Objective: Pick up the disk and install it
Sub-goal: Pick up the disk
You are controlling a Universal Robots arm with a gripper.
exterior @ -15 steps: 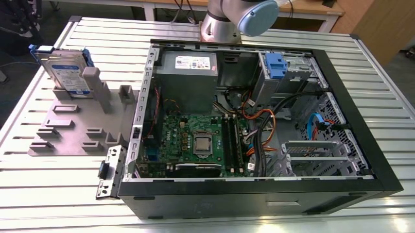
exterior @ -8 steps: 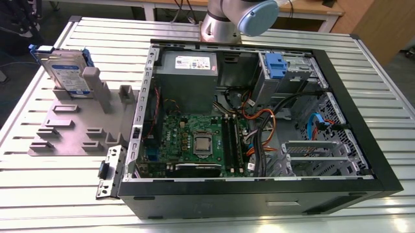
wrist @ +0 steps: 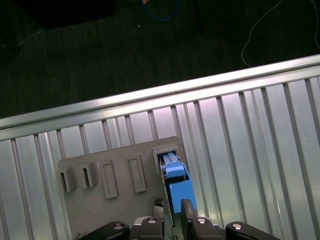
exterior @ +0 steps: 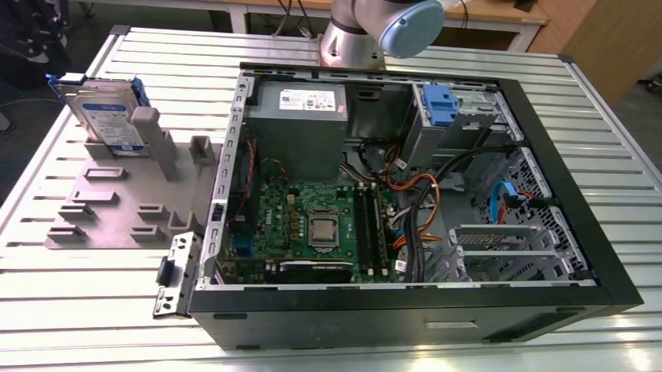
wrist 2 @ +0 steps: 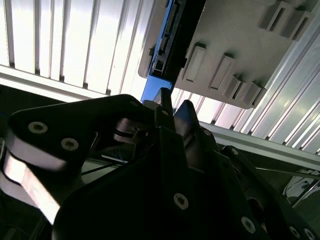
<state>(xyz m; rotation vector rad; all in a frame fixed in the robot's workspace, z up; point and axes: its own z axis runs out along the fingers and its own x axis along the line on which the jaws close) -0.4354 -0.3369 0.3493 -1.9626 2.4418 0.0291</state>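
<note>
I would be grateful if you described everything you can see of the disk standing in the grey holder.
The disk is a flat, silver-grey, metal-looking drive with a white-and-blue label, framed by a blue plastic carrier with tabs at its ends. It stands upright on edge in an end slot of the grey slotted holder, at the exterior view's left. Only the holder touches it; the slightly open end effector hangs above its top edge.
</note>
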